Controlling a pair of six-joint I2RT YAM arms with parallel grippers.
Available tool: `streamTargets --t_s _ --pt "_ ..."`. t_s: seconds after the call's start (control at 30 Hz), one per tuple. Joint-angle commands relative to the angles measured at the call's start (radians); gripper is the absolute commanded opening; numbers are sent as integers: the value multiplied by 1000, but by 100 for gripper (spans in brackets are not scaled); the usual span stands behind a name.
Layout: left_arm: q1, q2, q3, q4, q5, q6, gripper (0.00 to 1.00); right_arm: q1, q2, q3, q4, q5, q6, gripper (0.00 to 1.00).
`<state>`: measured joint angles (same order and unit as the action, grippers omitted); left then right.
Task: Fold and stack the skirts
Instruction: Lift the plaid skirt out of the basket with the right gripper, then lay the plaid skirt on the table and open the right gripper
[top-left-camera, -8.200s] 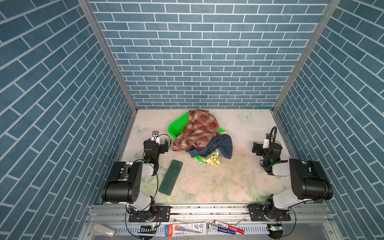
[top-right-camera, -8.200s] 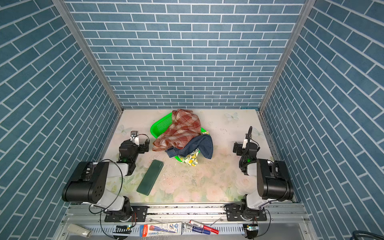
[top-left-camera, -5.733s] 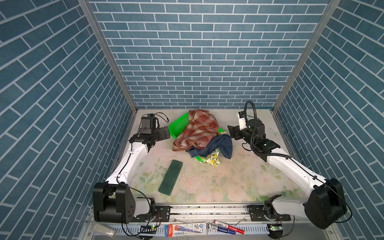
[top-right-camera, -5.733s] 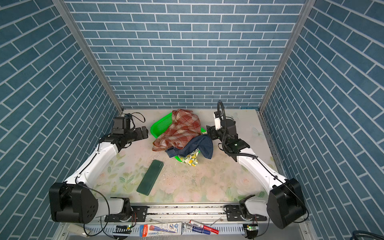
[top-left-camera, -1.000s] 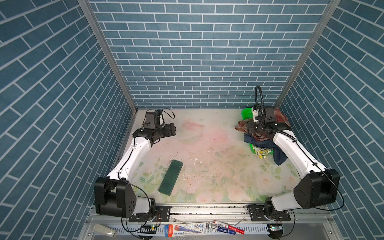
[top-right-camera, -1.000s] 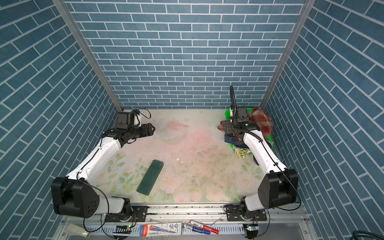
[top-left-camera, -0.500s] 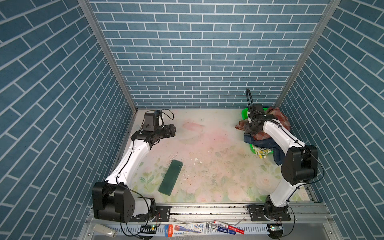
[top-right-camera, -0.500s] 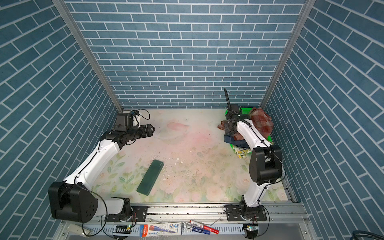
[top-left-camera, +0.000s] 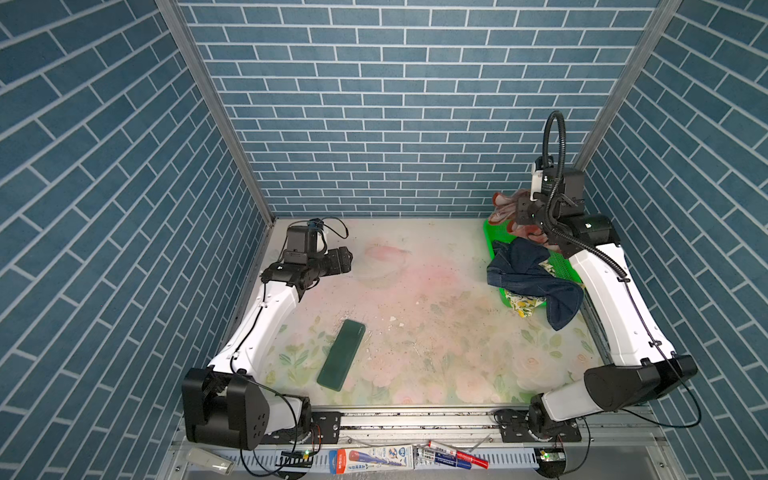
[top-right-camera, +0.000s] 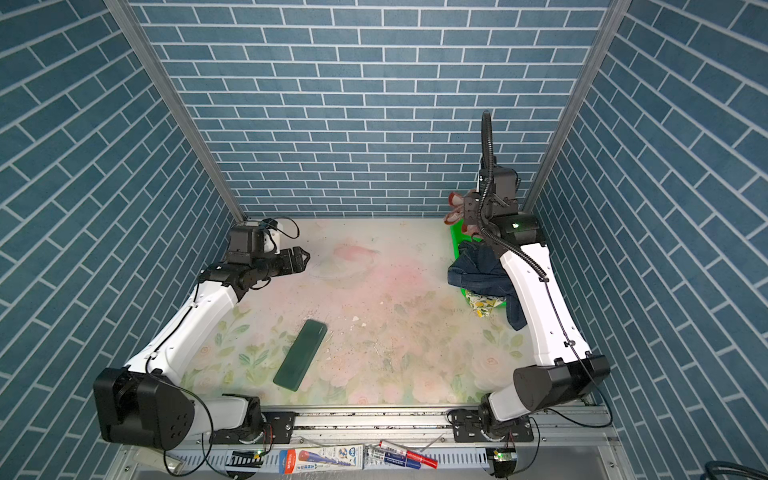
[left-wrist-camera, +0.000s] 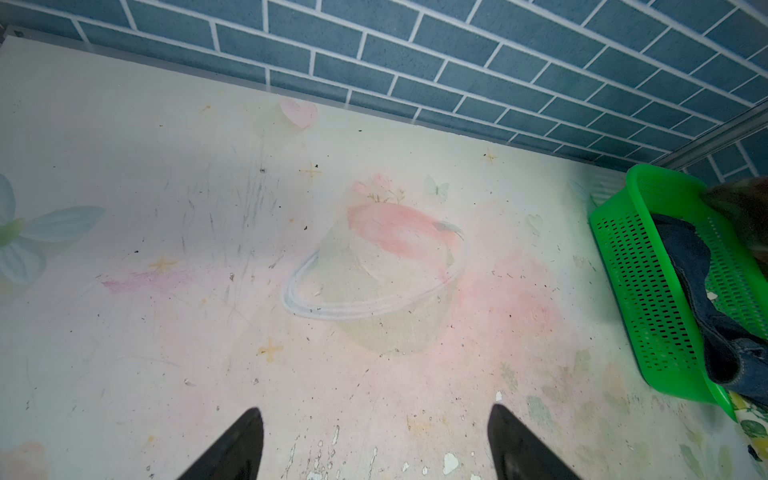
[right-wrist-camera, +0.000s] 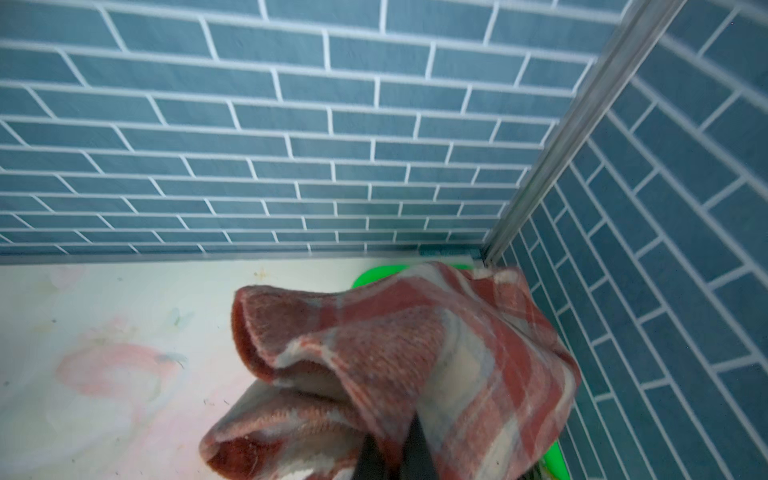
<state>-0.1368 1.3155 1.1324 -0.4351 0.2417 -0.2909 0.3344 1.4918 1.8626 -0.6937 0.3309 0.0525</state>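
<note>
The right gripper (right-wrist-camera: 392, 451) pinches a fold of the plaid skirt (right-wrist-camera: 415, 353), held above the green basket (top-left-camera: 489, 235) in the far right corner of the desk (top-left-camera: 415, 332). The denim skirt (top-left-camera: 528, 266) and lemon-print skirt (top-left-camera: 524, 306) spill over the basket's rim. The left gripper (left-wrist-camera: 374, 409) hangs spread wide near the far left corner.

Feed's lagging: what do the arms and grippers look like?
The left arm and right arm have white shells and black joints, with thin black cables along them. A ribbed black hose loops above the right wrist. The left gripper and right gripper have black tapered fingers.
</note>
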Motion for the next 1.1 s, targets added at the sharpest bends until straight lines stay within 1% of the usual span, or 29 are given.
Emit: streamTargets --t_s 0.0,0.07,0.13,0.23,0.3,0.37,0.4,0.43,0.47,0.53,0.6,0.7,0.77,0.8,0.87,0.9,0.97,1.07 --pt "12 -11 -8 7 -1 9 86 113 13 135 99 45 -94 0" --pt "23 -14 -11 11 -1 7 85 182 53 240 104 60 -130 0" --pt "45 -19 -15 17 1 -3 85 247 98 340 117 48 -160 0" --pt "98 -24 -20 27 7 -21 85 344 195 539 95 19 -190 0" --pt "148 -27 -29 41 21 -41 85 406 279 694 70 11 -214 0" --pt "197 -26 -37 56 36 -64 85 435 365 833 31 10 -218 0" --pt "220 -25 -40 62 43 -74 85 438 398 875 10 15 -204 0" --pt "235 -23 -42 66 48 -82 84 437 412 880 2 25 -188 0" --pt "256 -23 -45 71 50 -87 84 437 416 853 1 48 -173 0" --pt "277 -22 -45 70 49 -90 84 434 388 729 18 92 -144 0" --pt "286 -23 -45 66 43 -90 84 422 317 502 83 110 -102 0" --pt "286 -25 -50 71 48 -90 83 375 170 85 226 40 10 0" --pt "287 -23 -52 75 56 -94 83 364 95 -136 302 32 45 0" --pt "284 -20 -52 75 61 -95 82 356 71 -217 311 16 64 16" --pt "276 -16 -54 78 65 -98 82 342 48 -305 287 -4 103 46" --pt "264 -15 -55 78 65 -96 82 338 38 -337 277 -11 117 56" --pt "227 -12 -52 74 61 -84 82 331 16 -383 261 -17 139 68" --pt "139 -8 -35 38 8 -31 82 303 -6 -428 219 -14 195 71"
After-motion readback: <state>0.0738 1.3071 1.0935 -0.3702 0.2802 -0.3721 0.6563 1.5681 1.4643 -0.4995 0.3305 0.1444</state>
